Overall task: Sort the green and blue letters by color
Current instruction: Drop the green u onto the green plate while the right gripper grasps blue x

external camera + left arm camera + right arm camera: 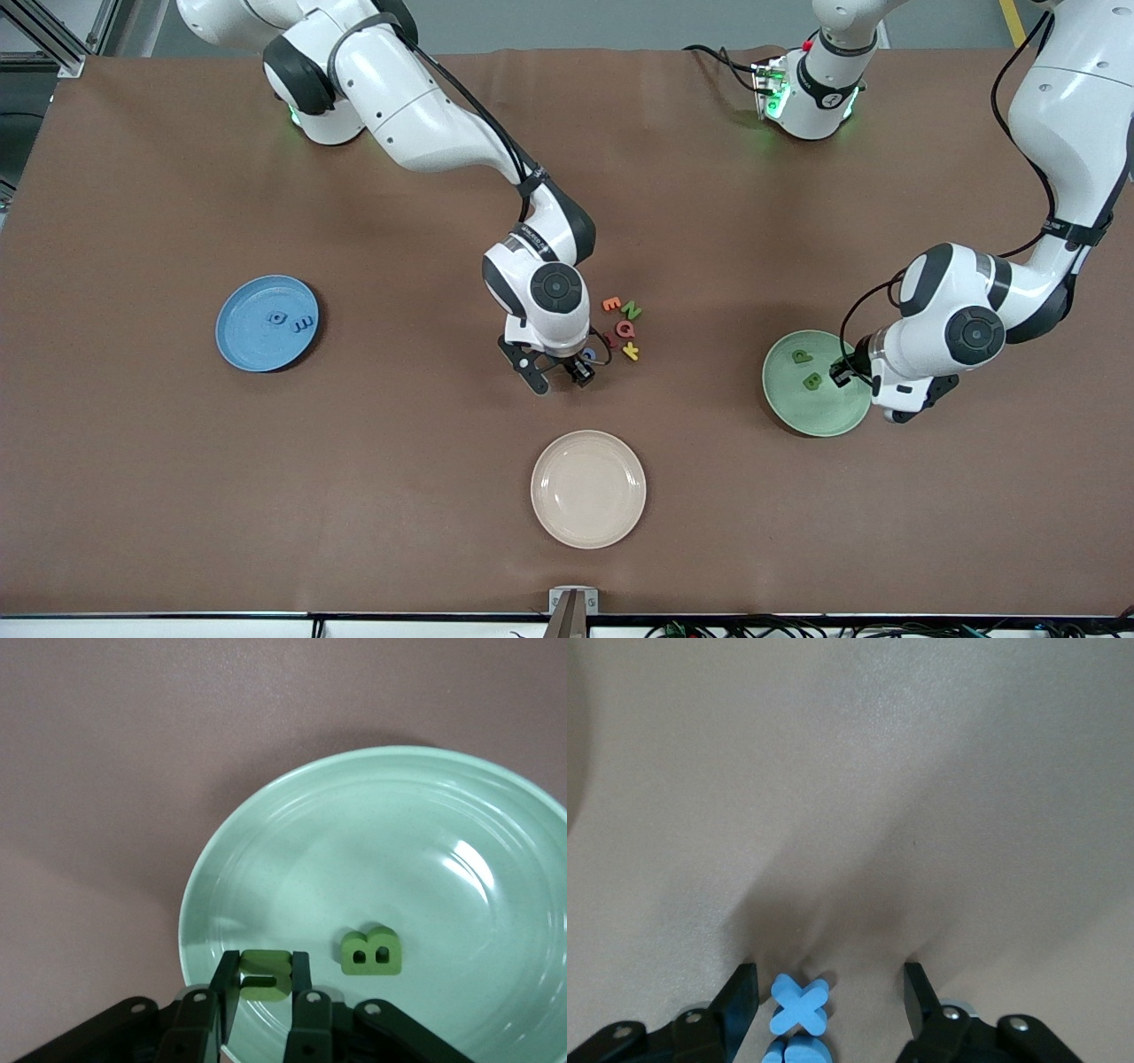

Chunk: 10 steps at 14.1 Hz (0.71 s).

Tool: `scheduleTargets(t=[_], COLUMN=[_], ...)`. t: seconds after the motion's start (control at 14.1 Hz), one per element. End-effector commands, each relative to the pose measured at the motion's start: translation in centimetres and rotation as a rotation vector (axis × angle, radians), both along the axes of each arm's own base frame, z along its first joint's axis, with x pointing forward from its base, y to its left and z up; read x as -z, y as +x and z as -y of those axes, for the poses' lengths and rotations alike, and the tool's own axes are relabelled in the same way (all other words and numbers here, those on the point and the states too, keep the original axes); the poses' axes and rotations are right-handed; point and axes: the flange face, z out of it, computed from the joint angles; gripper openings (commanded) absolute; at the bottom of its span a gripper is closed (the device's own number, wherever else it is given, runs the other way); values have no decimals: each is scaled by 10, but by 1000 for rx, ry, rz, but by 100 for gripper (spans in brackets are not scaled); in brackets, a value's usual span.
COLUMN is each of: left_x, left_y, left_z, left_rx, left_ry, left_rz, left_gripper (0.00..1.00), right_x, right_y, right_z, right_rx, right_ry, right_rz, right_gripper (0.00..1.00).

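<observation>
Covering the whole table [177, 496] is a brown cloth, slightly creased along the edge by the robots' bases, with grey floor and a metal frame showing past that edge. A blue plate [244, 341] lies toward the right arm's end and holds two blue letters [292, 322]; a green plate [797, 412] lies toward the left arm's end; a cream plate [588, 488] sits mid-table near the camera-side edge. The left gripper [264, 985] is over the green plate's rim, pinching a green letter [265, 974] between its fingers, with a green B [371, 951] lying flat in the plate just beside it and another green letter [801, 356] farther from the camera. The right gripper [830, 997] is down at the middle of the table, its fingers spread apart on either side of a blue X [800, 1004], not touching it; a second blue piece [799, 1051] lies against the X. Next to that gripper is a small cluster of letters [625, 328]: orange, green, red, blue and yellow.
</observation>
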Motion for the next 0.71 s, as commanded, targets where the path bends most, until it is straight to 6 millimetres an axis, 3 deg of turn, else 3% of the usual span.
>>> scheduleTargets(t=[0.0, 0.14, 0.36, 0.5, 0.64], left_x=[0, 0, -3, -10, -22], left_y=[2, 3, 3, 3, 1], left_z=[2, 2, 2, 12, 41], left_rx=[26, 24, 21, 18, 9], left_ry=[2, 0, 3, 8, -14], left_rz=[9, 11, 14, 21, 33], left_gripper=[32, 58, 59, 62, 66], right_x=[9, 9, 10, 9, 4], right_y=[-4, -5, -5, -4, 6], right_z=[-7, -7, -7, -6, 8], right_rx=[6, 4, 4, 1, 5], right_ry=[-17, -17, -17, -20, -37], right_rz=[3, 3, 3, 3, -17], right_gripper=[48, 29, 4, 0, 0])
